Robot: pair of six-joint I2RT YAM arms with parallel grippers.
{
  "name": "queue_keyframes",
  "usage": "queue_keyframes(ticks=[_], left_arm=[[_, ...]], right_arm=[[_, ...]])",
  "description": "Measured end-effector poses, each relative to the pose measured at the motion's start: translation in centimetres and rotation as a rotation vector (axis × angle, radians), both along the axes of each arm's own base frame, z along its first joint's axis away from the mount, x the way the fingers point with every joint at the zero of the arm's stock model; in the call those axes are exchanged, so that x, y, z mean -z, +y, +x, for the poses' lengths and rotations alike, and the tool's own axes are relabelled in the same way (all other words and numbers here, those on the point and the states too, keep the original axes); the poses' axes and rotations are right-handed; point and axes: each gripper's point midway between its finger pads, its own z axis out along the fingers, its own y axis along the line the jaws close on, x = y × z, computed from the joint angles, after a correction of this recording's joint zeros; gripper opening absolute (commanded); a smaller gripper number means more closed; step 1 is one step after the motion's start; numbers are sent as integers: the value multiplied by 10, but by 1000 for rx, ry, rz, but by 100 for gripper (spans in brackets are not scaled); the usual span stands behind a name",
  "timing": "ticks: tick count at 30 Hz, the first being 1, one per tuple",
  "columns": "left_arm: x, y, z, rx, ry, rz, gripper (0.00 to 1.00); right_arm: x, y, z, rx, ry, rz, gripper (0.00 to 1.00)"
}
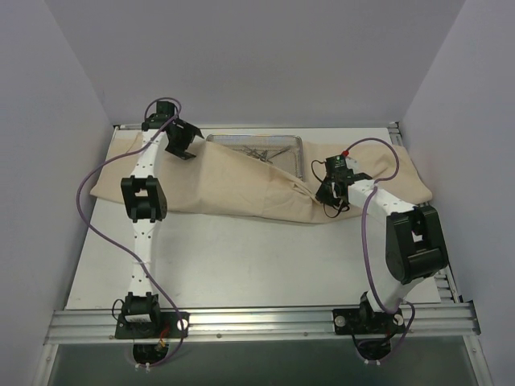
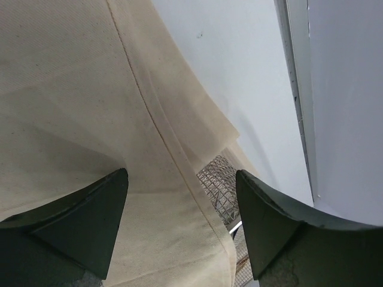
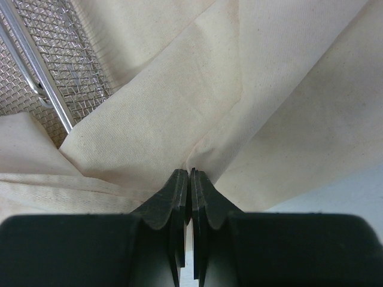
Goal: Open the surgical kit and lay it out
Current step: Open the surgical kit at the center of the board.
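Top view: white table (image 1: 241, 265), plain pale walls (image 1: 265, 56) on three sides, aluminium rail (image 1: 265, 320) along the near edge carrying both arm bases. Tray (image 1: 256, 138) sits at the far edge, roughly centred. Instruments (image 1: 264, 153) lie loose inside it in a small tangle; too small to tell types apart. Cloth (image 1: 225, 189) runs under the tray and spreads out left and right of it, with a flap bunched along the tray's near side. Left gripper (image 1: 179, 143) is just left of the tray, over the cloth. Right gripper (image 1: 328, 193) is just off the tray's near right corner, on the cloth. Purple cables (image 1: 88, 201) loop off both arms, apart from the tray.

Left wrist: cloth (image 2: 72, 89) fills left and centre, with a seam running diagonally. A corner of tray mesh (image 2: 216, 185) shows from under the cloth edge. Beyond it is bare table (image 2: 239, 72), then the rail (image 2: 296, 89) and wall (image 2: 347, 89). Left gripper (image 2: 181, 179) jaws wide apart, nothing between them; can't tell if they touch the cloth.

Right wrist: right gripper (image 3: 190, 173) clamped, tips together on a raised ridge of cloth (image 3: 287, 89); folds fan out from the tips. Tray mesh (image 3: 54, 54) upper left, cloth lapping its edge. Strip of bare table (image 3: 353, 197) lower right.
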Motion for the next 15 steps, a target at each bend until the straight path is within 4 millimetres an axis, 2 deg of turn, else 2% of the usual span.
queue_keyframes(ticks=[5, 7, 8, 9, 12, 13, 15], left_arm=[[6, -9, -4, 42, 5, 17, 75], [6, -12, -5, 49, 6, 17, 69], [6, -13, -5, 52, 6, 16, 64], [7, -14, -5, 53, 8, 14, 55], [9, -13, -6, 52, 13, 11, 39], [10, -13, -6, 49, 15, 10, 29], [14, -12, -7, 45, 25, 5, 23]], right_arm=[[1, 0, 0, 2, -2, 3, 0], [1, 0, 0, 2, -2, 3, 0], [1, 0, 0, 2, -2, 3, 0], [1, 0, 0, 1, -2, 3, 0], [1, 0, 0, 1, -3, 5, 0], [1, 1, 0, 1, -3, 5, 0], [1, 1, 0, 1, -4, 6, 0]])
